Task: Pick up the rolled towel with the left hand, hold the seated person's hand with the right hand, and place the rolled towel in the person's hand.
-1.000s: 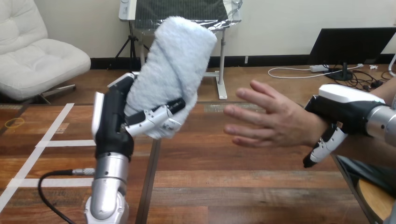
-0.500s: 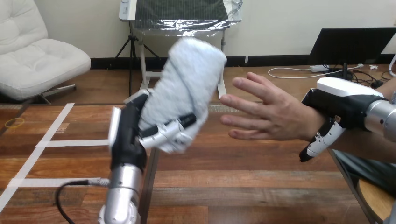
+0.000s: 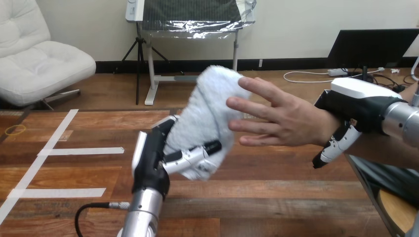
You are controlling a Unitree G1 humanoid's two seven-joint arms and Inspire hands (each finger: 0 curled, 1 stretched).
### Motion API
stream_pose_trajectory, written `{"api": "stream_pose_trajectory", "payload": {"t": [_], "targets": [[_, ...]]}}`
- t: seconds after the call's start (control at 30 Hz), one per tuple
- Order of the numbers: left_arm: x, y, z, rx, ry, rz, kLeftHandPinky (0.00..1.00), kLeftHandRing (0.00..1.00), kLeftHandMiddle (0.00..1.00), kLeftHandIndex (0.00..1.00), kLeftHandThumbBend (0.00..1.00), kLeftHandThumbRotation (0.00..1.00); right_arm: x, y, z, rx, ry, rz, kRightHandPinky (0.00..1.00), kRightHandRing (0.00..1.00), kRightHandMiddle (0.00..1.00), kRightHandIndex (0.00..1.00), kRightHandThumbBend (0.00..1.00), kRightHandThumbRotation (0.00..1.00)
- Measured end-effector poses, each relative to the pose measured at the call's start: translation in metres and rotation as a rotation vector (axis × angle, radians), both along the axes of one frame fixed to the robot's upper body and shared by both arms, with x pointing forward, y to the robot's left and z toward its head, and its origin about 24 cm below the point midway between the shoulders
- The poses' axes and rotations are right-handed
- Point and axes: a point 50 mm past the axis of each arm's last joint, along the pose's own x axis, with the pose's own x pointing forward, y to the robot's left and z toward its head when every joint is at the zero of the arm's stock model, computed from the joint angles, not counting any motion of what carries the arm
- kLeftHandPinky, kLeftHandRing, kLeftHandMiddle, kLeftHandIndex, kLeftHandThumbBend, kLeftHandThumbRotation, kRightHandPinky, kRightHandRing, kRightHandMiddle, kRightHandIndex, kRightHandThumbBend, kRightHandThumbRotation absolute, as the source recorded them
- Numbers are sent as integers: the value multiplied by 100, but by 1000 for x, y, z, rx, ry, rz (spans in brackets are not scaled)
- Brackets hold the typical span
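Head view, and the handover is close. The left robot hand [image 3: 152,159] is up off the wooden counter [image 3: 276,197], its black-and-white fingers [image 3: 193,158] curled tight round the lower end of the rolled towel [image 3: 207,113]: a firm wrap, no slack showing. The towel is a fat, fluffy cylinder of pale terry, soft and squashy by the look of it. Its long axis tilts from the grip at the lower left up toward the upper right.

That upper end is what matters. It sits right against the person's hand [image 3: 281,118], which is spread flat with the fingertips pointing to the view's left and overlapping the front of the towel's top. So the receiving hand lies up and to the right of the left robot hand, nearly touching the load.

Over on the right, the right robot hand [image 3: 358,106] sits on top of the person's wrist, white shell uppermost, in contact with it — whether it truly grips, I cannot tell.

My read: the towel's middle needs to slide further right and settle across the palm before any release.
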Motion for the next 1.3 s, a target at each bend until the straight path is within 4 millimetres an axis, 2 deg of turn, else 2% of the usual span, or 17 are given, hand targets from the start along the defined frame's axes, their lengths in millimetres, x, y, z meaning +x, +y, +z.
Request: {"api": "stream_pose_trajectory", "payload": {"t": [0.33, 0.73, 1.3], "targets": [[-3, -7, -7, -12, 26, -35, 29, 33, 41, 43, 59, 0, 2, 3, 3, 4, -6, 8, 19, 25, 32, 31, 87, 7], [-5, -15, -9, -9, 29, -63, 30, 34, 40, 43, 61, 0, 2, 5, 1, 0, 12, 9, 16, 22, 29, 30, 88, 8], [-7, -23, -12, -15, 47, -78, 30, 36, 41, 43, 64, 0, 2, 7, -3, -8, 36, 14, 18, 23, 30, 31, 87, 10]]}}
